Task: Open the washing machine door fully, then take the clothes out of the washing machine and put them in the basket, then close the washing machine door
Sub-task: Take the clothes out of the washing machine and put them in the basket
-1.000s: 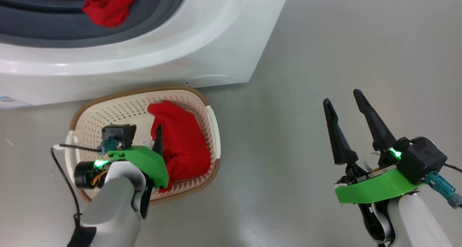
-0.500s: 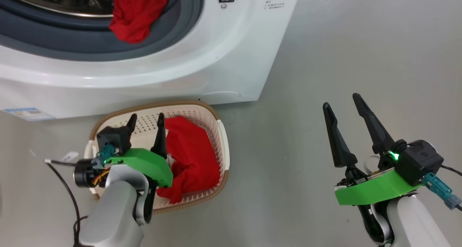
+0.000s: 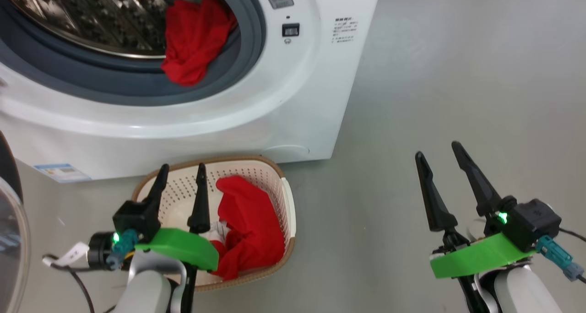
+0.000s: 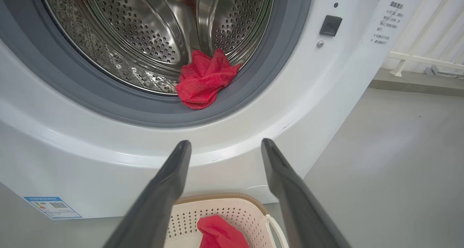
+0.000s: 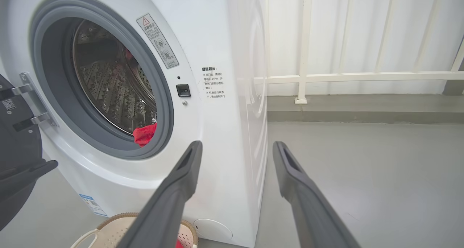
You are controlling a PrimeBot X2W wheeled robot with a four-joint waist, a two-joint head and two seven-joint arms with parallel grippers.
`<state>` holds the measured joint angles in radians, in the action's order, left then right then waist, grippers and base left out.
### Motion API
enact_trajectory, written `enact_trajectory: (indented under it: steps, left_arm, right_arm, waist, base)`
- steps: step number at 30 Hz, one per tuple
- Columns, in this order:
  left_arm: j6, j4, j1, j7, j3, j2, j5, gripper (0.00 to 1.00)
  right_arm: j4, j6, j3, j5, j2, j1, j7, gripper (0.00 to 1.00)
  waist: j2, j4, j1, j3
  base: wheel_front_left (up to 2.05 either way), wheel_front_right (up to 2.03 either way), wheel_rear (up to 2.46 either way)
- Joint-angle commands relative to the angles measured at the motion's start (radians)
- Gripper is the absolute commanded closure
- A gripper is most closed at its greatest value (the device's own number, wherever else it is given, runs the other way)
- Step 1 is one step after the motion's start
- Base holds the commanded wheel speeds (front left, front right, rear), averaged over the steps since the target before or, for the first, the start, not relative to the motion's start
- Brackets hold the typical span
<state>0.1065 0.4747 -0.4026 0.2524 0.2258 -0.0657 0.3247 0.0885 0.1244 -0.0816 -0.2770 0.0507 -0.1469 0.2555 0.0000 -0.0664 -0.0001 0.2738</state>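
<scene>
Floor (image 3: 458, 75): smooth grey surface with a dull sheen, uniform in colour.

Railing (image 5: 348, 75): white, built of one horizontal rail and several vertical bars. It is visible in the right wrist view and at the upper right of the left wrist view.

Post (image 5: 301, 59): ends in a small foot set on a raised grey kerb (image 5: 362, 108).

Wall (image 5: 362, 30): white, directly behind the railing.

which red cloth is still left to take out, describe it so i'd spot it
Find the big white washing machine with its round opening. At the lower right of its grey gasket, on the drum's lip, lies a crumpled red cloth. The other red cloth sits in the cream basket on the floor; this one drapes over the gasket.
</scene>
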Motion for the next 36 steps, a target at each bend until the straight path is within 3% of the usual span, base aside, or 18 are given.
enact_trajectory:
  steps: [1, 19, 36]
  left_arm:
    - [0.008, -0.039, 0.015, 0.009, -0.037, -0.018, -0.01, 0.0]
    - [0.043, -0.261, 0.241, 0.005, -0.075, -0.036, -0.036, 0.0]
    - [0.089, -0.38, 0.358, -0.035, -0.074, -0.046, -0.027, 0.0]
  right_arm:
    - [-0.023, 0.006, -0.02, 0.009, -0.001, 0.015, 0.006, 0.0]
    - [-0.039, 0.006, 0.018, 0.022, -0.001, 0.126, 0.006, 0.0]
    - [-0.052, 0.006, 0.035, 0.014, -0.001, 0.187, 0.006, 0.0]
  waist:
    - [0.0, -0.002, 0.0001, -0.027]
    - [0.0, -0.008, 0.0001, -0.164]
    - [0.0, -0.015, 0.0001, -0.221]
  base:
    - [0.0, 0.0, 0.0]
    - [0.0, 0.0, 0.0]
    - [0.0, 0.0, 0.0]
